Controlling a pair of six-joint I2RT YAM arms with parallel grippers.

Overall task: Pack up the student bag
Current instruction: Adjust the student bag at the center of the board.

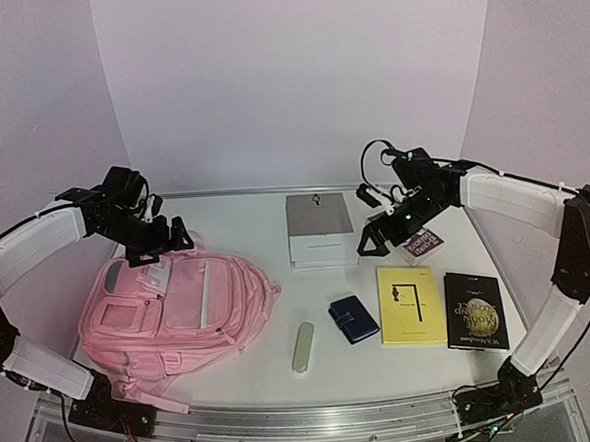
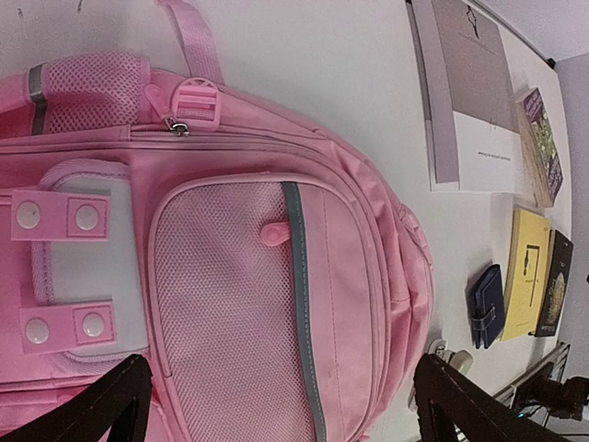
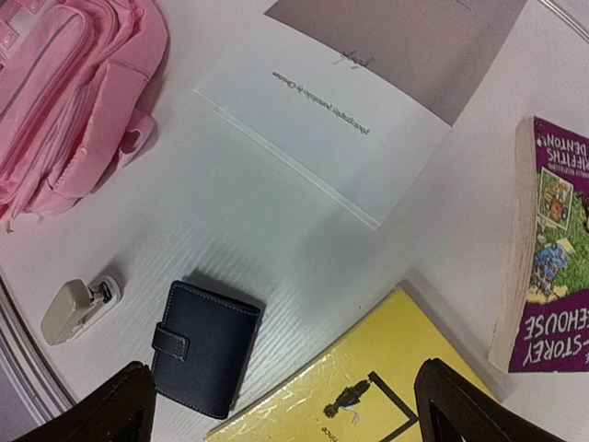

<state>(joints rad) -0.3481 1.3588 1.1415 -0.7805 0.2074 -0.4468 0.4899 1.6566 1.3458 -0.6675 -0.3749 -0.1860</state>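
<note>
While the soft pink fabric backpack (image 1: 175, 308) lay zipped at lower left, both the left gripper (image 1: 162, 241) and right gripper (image 1: 374, 238) hung open and empty; a grab at its slack fabric risked dragging it shut.

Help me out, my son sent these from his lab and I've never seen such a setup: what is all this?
Two robot arms are bolted at a table's near edge. One picture looks down from above; the other two come from cameras on each wrist. The left end effector hovers over the bag, open and empty. The right end effector is also open, holding nothing, above a purple book. Also lying there: a white book, yellow book, black book, navy wallet and a small stapler.
</note>
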